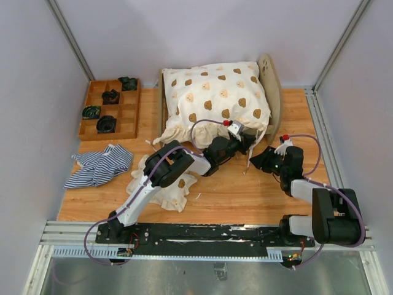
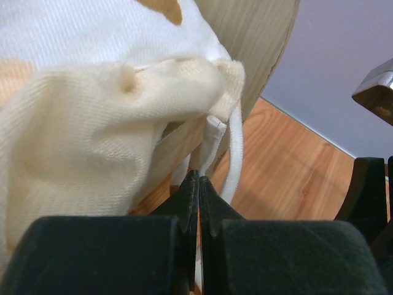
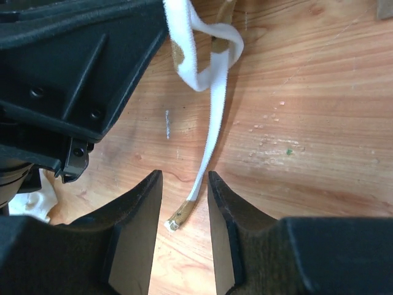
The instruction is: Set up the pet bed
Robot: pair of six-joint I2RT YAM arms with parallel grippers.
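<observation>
Inspecting the pet bed (image 1: 272, 98): the plywood frame stands at the far centre of the surface (image 1: 245, 190), with its arched headboard (image 2: 258, 43) at the right end. A cream bear-print quilt (image 1: 215, 98) is heaped on it and overhangs the near rail. A blue-and-white striped cloth (image 1: 98, 166) lies crumpled to the left, near the compartment tray (image 1: 92, 126) and well apart from the frame.

Handling, as judged: the frame looks light and stiff and is likely to slide on the smooth wood if tugged, so a rail or the headboard edge is the sound hold. The quilt is limp, and its ties are thin and apt to slip, so they are best pinched close to the seam.

The left arm reaches across to the quilt's near right corner. The left hand (image 2: 198, 179) has its fingers together, clamped on a white tie (image 2: 215, 138) just below the headboard. The right arm is folded back, with the right hand (image 3: 184, 178) low over the surface. Its jaws are apart and straddle a loose tie end (image 3: 212, 117) without gripping it. Whether both are one strip cannot be told.
</observation>
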